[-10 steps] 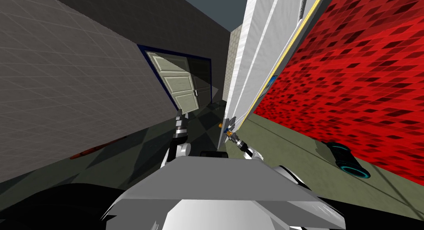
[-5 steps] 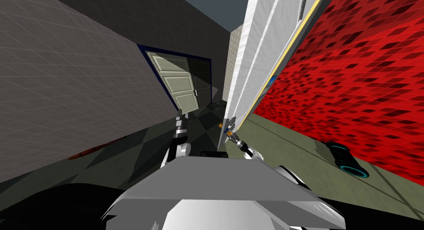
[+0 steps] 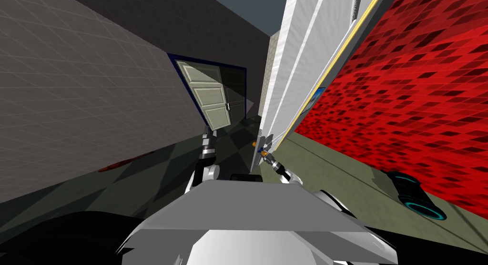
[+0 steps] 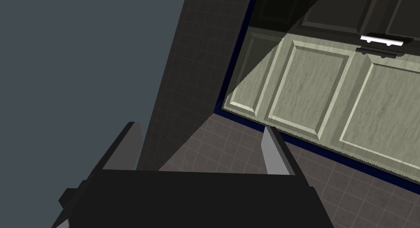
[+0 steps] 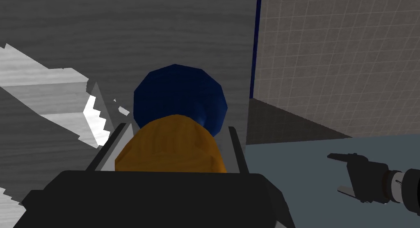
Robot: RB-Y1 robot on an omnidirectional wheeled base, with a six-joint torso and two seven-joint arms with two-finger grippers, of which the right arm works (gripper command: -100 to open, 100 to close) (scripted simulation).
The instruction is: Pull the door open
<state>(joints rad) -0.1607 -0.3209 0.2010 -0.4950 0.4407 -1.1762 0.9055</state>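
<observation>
Head view: the white door [image 3: 286,86] stands edge-on to me, its slab running from the middle of the picture up toward one o'clock, with the red patterned wall [image 3: 405,109] beyond it at three o'clock. My right jaws sit against the door's near, low edge, just past twelve o'clock from my own front. My left jaws are raised at eleven o'clock, well apart from that door and aimed at a pale panelled door [image 3: 209,97] farther off.

Left wrist view: those jaws stand wide apart with nothing between them. The panelled door and its white bar handle [image 4: 383,40] lie well ahead of them.

Right wrist view: here is what matters. The orange knob [image 5: 172,143] sits squarely between the jaws, which press in on its two sides. Its blue rosette [image 5: 180,94] is dead ahead at twelve o'clock, against the grey door face [image 5: 123,33]. The knob's axis runs straight along my reach, square to the door face.

I judge the grip made and the pull in hand. The draw should come straight back at six o'clock and then curve as the slab swings. The right arm does it alone.
</observation>
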